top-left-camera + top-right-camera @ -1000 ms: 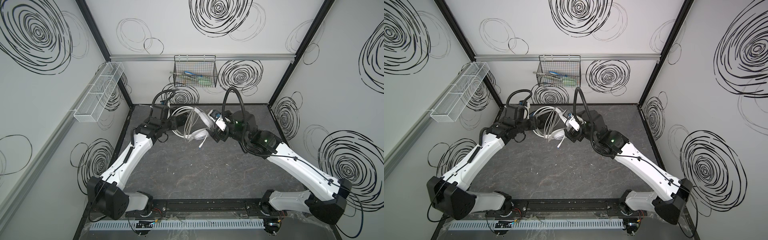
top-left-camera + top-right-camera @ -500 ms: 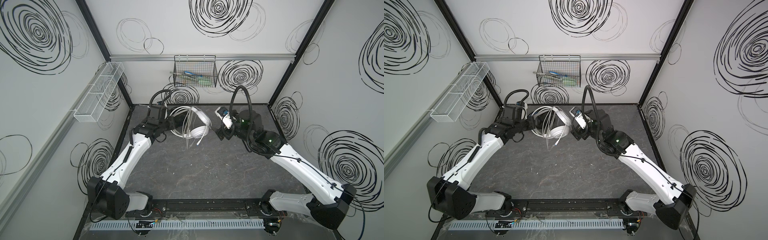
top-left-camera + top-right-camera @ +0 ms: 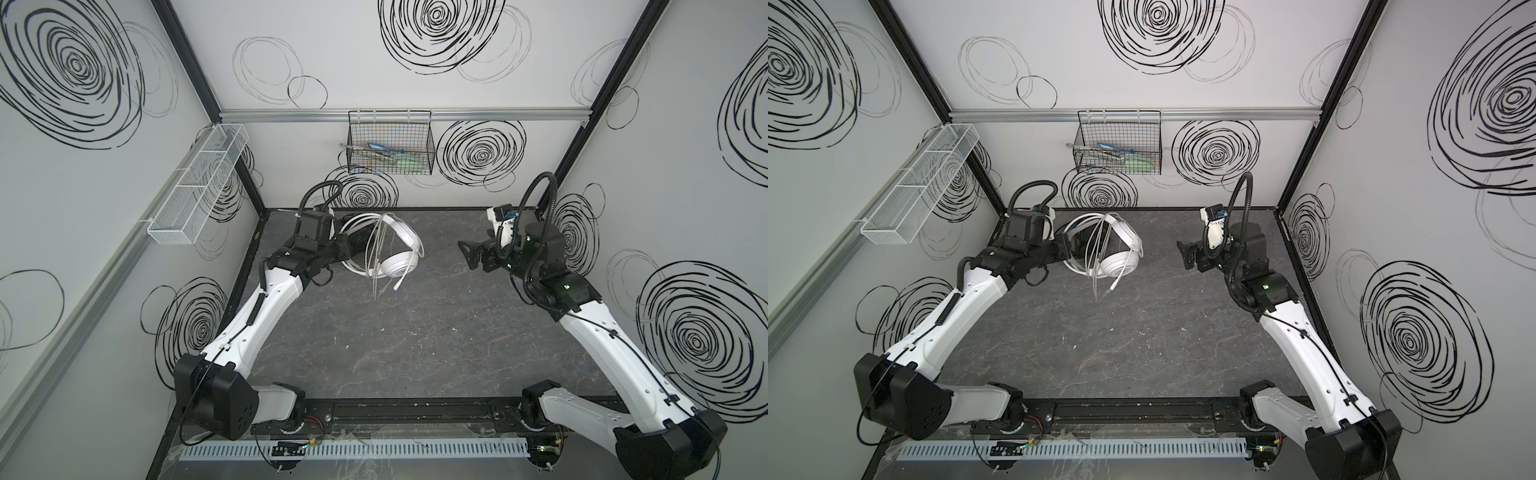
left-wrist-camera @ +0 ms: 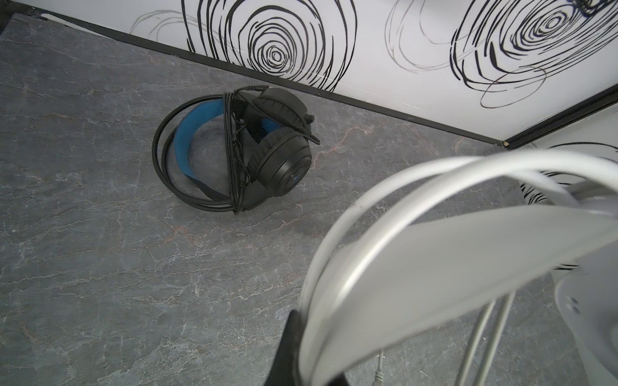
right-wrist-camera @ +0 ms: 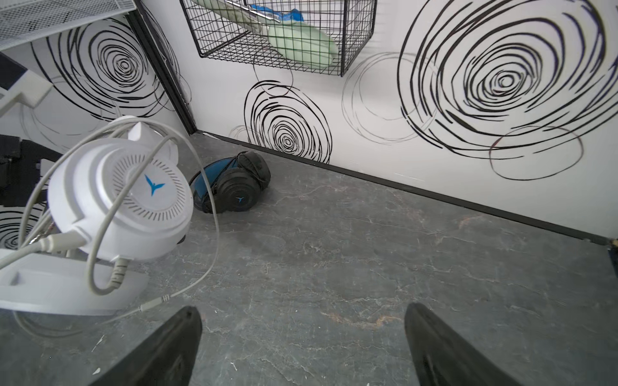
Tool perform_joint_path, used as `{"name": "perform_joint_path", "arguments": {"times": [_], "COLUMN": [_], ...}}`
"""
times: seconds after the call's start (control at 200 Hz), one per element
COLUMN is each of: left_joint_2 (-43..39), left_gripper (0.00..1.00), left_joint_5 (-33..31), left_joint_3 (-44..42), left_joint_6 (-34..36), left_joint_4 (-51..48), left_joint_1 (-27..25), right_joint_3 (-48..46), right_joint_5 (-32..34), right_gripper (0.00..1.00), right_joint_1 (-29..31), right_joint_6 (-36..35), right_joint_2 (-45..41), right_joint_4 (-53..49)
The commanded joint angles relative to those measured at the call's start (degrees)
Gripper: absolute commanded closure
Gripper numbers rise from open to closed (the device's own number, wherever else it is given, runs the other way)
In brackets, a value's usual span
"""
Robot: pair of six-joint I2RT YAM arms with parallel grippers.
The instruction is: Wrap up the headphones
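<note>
Starting at the front, the dark stone-patterned table (image 3: 415,340) stretches between the two arm bases. Farther in on the right, the right gripper (image 5: 302,347) hovers with its jaws spread wide, released and well apart from both headsets. Across on the left, the left gripper (image 3: 349,247) is clenched on the headband (image 4: 418,267) of the white headset (image 3: 395,262), which looks lifted off the table, its blue-logo ear cup (image 5: 133,194) facing the right arm. Loops of white cable (image 5: 115,272) drape over it and dangle, the plug (image 3: 397,286) hanging free. Behind, near the back wall toward the left corner, the black headset (image 4: 274,160) lies on the table, its black cable (image 4: 232,160) wound across the blue-lined band. Above it, a wire basket (image 3: 390,145) hangs on the back wall.
</note>
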Motion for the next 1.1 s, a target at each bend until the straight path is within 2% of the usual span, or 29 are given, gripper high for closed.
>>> {"name": "perform_joint_path", "arguments": {"times": [0.0, 0.1, 0.205, 0.35, 0.49, 0.851, 1.096], "left_joint_2": [-2.1, -1.5, -0.5, 0.6, 1.4, 2.2, 3.3], "left_gripper": [1.00, 1.00, 1.00, 1.00, 1.00, 1.00, 1.00], "left_joint_5": [1.8, 2.1, 2.2, 1.6, 1.4, -2.1, -0.9], "left_joint_3": [0.5, 1.3, 2.5, 3.5, 4.6, 4.1, 4.0], "left_joint_6": [-2.7, -3.8, -4.8, -6.1, -8.5, -18.0, -23.4], "left_joint_4": [5.8, 6.6, 7.1, 7.8, 8.9, 12.9, 14.6], "left_joint_1": [0.7, 0.7, 0.7, 0.8, 0.6, -1.4, -3.0], "right_joint_3": [-1.9, -7.1, -11.7, -13.1, -13.9, -12.5, -11.9], "right_joint_5": [-6.8, -11.7, -12.0, -9.8, -10.4, -12.0, -10.9], "right_gripper": [0.01, 0.02, 0.02, 0.02, 0.01, 0.01, 0.01], "right_joint_1": [0.1, 2.2, 7.1, 17.1, 21.5, 22.0, 21.9], "right_joint_6": [1.6, 1.8, 1.5, 0.8, 1.5, -0.4, -1.1], "right_joint_2": [-2.1, -6.4, -10.4, -9.9, -6.3, 3.2, 6.6], "right_joint_4": [2.9, 5.8, 7.2, 6.6, 11.5, 20.6, 25.1]}}
